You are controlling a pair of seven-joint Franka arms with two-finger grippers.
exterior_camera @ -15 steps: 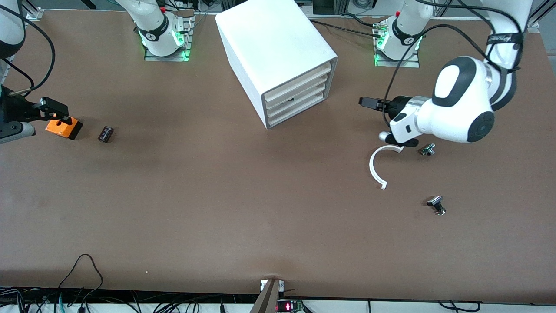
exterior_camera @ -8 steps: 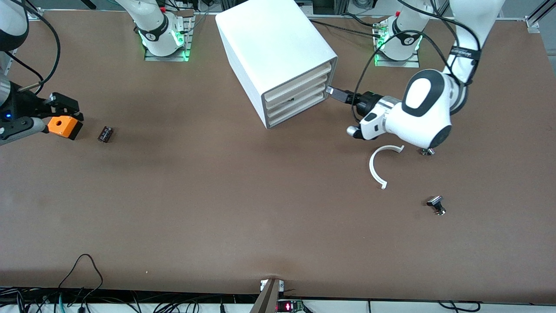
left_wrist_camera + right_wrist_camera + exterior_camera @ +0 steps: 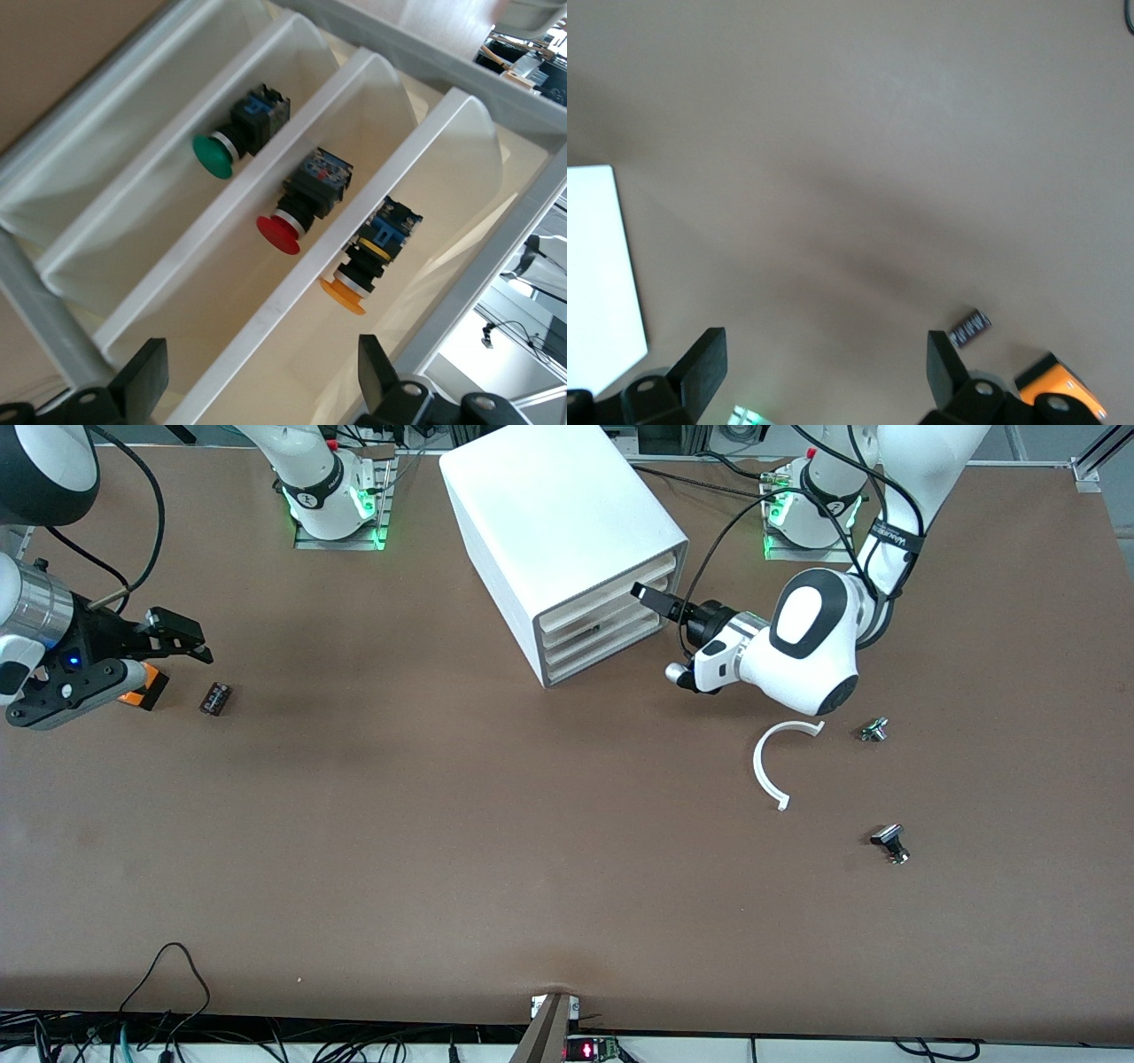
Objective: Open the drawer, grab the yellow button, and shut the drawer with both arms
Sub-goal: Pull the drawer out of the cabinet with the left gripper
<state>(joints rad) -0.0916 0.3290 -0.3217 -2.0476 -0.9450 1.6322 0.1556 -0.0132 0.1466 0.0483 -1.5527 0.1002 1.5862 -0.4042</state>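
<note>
Risks first. Left claw (image 3: 649, 596) is at the cabinet (image 3: 549, 505) front, level with the top drawer (image 3: 585, 607), open wide with nothing between the fingers (image 3: 146, 381). Drawer looks shut. Drawer fronts are stacked tight, so a slightly low approach likely hooks the wrong lip.

Left wrist view shows the button (image 3: 354, 283), orange cap, inside its drawer, visible through the front. Green button (image 3: 232, 142) and red button (image 3: 297, 208) sit in the neighbouring drawers, so opening the wrong one gives the wrong part.

Cabinet seems to stand loose on the counter (image 3: 443, 824). A one-armed pull could drag or swivel the whole box instead of sliding the drawer. Right arm can't brace it: right claw (image 3: 182, 638) is moving, open and empty, over the right arm's end of the counter, over the orange box (image 3: 142, 688), well apart from the cabinet.

Left arm's cable loops close to the cabinet corner, so there's a snag risk on the pull.

Writing: left arm's black band has a label, unreadable. Nothing legible on the buttons or cabinet.
</note>
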